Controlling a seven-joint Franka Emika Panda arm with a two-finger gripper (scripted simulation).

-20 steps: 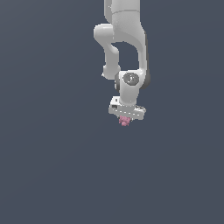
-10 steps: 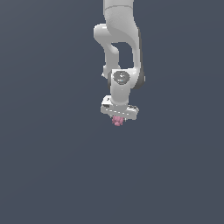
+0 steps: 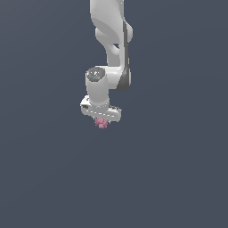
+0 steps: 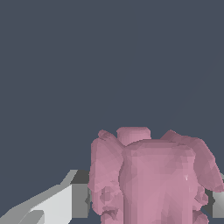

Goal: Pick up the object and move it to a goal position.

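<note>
The object (image 3: 102,123) is a small pink, lumpy blob that hangs just under the white arm's hand in the exterior view. My gripper (image 3: 102,121) is shut on it, and most of the fingers are hidden behind the hand's flange. In the wrist view the object (image 4: 153,179) looks large and close, with lobes spreading at its upper end. A grey and white finger (image 4: 65,202) presses against one side of it, and a sliver of the other finger (image 4: 217,203) shows at the frame's edge.
A plain dark blue-grey ground (image 3: 178,178) fills both views with no other objects or edges. The white arm (image 3: 113,40) comes down from the upper part of the exterior view.
The arm has carried the object toward the exterior view's left at about the same height, and the wrist has turned. The grip has stayed shut on the object.
</note>
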